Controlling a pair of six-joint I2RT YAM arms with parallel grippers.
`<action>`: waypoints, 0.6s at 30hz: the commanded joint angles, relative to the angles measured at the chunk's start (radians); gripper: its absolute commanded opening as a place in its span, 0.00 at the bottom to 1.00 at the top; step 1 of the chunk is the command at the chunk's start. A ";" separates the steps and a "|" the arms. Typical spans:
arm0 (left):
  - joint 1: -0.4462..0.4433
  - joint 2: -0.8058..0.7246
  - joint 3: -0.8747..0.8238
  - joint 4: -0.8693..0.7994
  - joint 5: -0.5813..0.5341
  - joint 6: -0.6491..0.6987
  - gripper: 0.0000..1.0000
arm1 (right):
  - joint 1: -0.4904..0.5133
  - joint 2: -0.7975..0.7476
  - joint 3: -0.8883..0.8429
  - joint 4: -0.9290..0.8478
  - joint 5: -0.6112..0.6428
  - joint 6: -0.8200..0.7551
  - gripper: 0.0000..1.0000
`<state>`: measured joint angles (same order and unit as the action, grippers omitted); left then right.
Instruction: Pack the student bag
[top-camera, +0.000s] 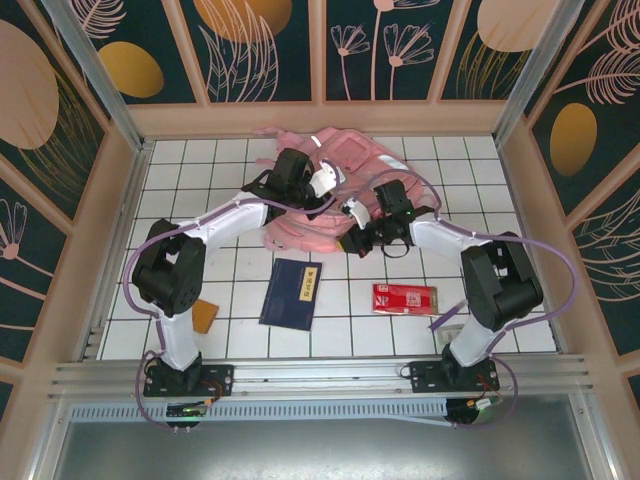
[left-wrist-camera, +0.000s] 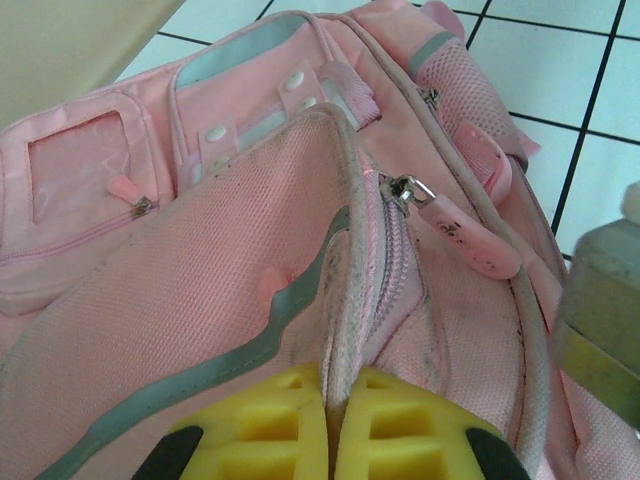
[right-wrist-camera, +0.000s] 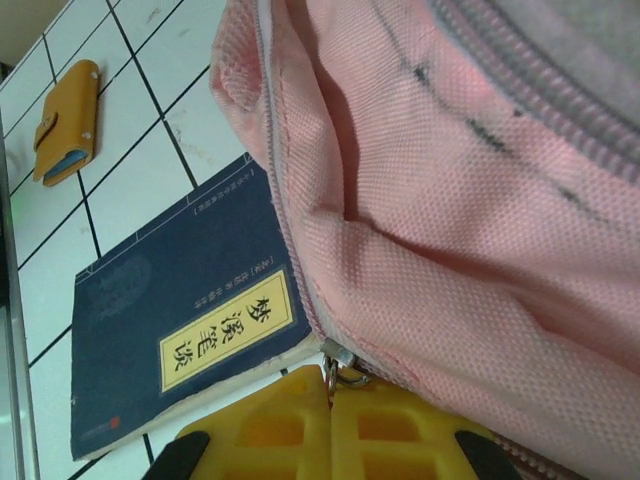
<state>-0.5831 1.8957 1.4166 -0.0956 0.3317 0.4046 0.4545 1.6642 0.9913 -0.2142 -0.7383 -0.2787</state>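
Orange wallet (top-camera: 205, 315), near left. Left gripper (left-wrist-camera: 330, 405): yellow fingers pinched tight on a piped seam of the bag (top-camera: 365, 152). Navy book (top-camera: 291, 292), its yellow label reading 梦溪笔谈. Bag: pink, at far centre of the tiled table (top-camera: 190, 170), long axis roughly left-to-right; top end cannot be told. Right gripper (right-wrist-camera: 331, 395): closed on the bag's zip pull (right-wrist-camera: 340, 362). Red packet (top-camera: 405, 298), print illegible.

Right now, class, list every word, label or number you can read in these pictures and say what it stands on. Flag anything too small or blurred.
"梦溪笔谈": on the yellow label of the blue book.
Small print beside that label: too small to read.
Print on the red packet: too blurred to read.
On the backpack: no writing seen.
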 joint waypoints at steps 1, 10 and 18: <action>-0.004 0.030 0.043 0.123 0.040 -0.099 0.00 | 0.049 -0.046 -0.052 0.109 -0.078 0.154 0.01; 0.005 0.023 0.029 0.166 0.118 -0.318 0.08 | 0.121 -0.135 -0.206 0.390 0.016 0.271 0.39; 0.069 -0.230 -0.186 0.079 0.107 -0.419 0.50 | 0.098 -0.376 -0.303 0.096 0.222 -0.507 0.49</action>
<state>-0.5320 1.7733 1.2697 -0.0048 0.4118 0.0540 0.5636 1.3369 0.7341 -0.0162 -0.6216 -0.4446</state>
